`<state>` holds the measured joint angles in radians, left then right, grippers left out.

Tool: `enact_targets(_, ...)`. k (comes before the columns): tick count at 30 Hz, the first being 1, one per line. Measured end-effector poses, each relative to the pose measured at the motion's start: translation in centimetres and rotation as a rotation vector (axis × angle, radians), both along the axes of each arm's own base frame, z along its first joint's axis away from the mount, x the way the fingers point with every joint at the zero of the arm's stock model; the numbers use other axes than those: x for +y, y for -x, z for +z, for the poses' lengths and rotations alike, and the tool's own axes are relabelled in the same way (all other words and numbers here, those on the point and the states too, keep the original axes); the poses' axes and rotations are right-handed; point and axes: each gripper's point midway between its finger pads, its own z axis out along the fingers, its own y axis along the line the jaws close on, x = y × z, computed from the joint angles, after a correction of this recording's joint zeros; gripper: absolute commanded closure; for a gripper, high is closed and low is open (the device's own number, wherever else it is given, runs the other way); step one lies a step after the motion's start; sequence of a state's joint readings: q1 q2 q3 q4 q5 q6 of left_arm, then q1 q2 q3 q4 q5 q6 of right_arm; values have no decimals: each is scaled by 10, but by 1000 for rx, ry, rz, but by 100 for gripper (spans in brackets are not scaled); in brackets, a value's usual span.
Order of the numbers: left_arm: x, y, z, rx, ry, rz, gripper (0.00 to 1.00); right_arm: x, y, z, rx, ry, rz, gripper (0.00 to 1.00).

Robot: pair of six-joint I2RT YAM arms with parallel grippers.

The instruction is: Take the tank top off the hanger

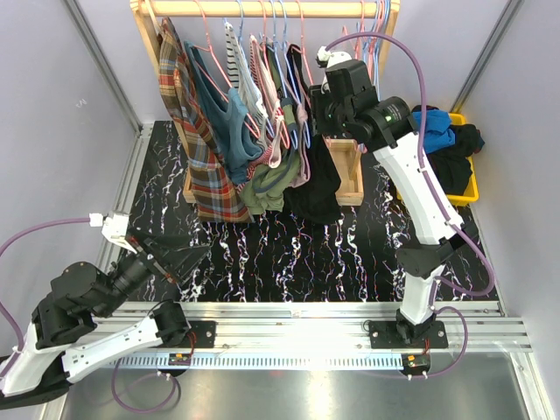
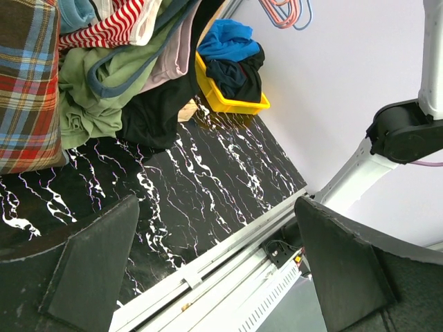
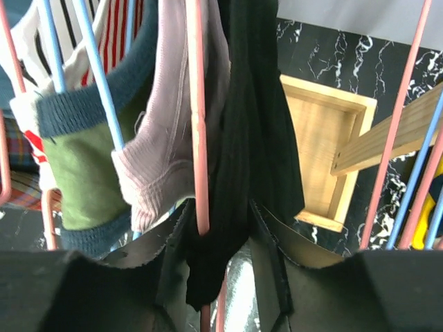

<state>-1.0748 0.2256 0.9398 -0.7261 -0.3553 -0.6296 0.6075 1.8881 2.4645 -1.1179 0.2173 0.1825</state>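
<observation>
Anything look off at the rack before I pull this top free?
Yes: in the right wrist view the pink hanger runs down between the fingers of the right gripper together with the black tank top, so the pinch may catch hanger as well as cloth.

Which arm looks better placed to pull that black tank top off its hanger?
Right. The right gripper is at the rack, straddling the black tank top and pink hanger. The left gripper hangs open well above the table, away from the clothes.
</observation>
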Motion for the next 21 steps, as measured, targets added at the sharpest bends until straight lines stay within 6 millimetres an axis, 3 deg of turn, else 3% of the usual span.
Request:
enact_targets(7,2,0,-1,1,-2,5,1,-6,5,-4,13,47,19,61)
enact_targets(11,2,0,-1,1,-2,5,1,-11,8,-8,25,87,25,72)
enact_targets(14,1,0,-2,2,-3,5,1,-15,9,-11,29,120,26,86)
enact_targets(15,1,0,-2,2,-4,5,1,-16,9,-11,27,127,25,97)
enact_targets(21,1,-1,-4,4,-8,5,1,-20,9,-10,20,146,24,100)
